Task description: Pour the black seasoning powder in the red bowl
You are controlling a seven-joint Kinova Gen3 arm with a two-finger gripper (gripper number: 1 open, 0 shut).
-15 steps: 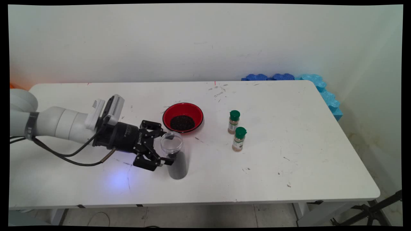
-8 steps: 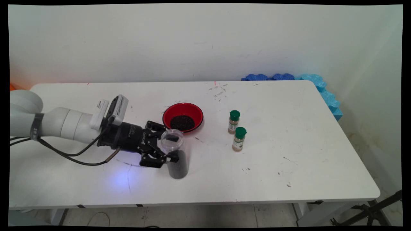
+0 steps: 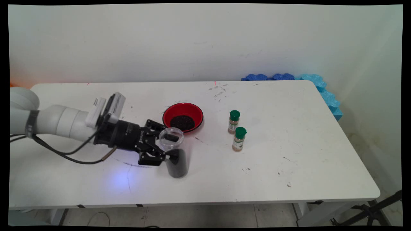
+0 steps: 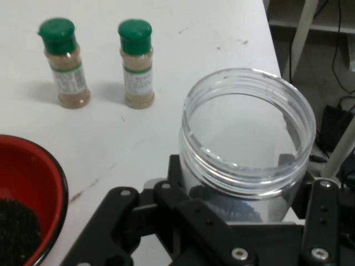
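A clear open-topped jar (image 3: 176,162) with dark grains in its lower part stands upright on the white table (image 3: 289,160), just in front of a red bowl (image 3: 175,110). My gripper (image 3: 172,148) comes in level from the left and is shut on the jar below its rim, one finger on each side. In the hand view the jar (image 4: 244,166) fills the space between the fingers of the gripper (image 4: 247,191). The red bowl (image 4: 30,172) at the lower left holds dark grains.
Two small spice bottles with green caps (image 3: 234,122) (image 3: 239,139) stand right of the bowl; the hand view shows them at the top left (image 4: 64,64) (image 4: 137,64). Blue foam pieces (image 3: 321,86) lie along the table's far right corner.
The gripper slid right until its fingers sat on both sides of the jar, then closed on it. The jar has shifted very slightly up and left.
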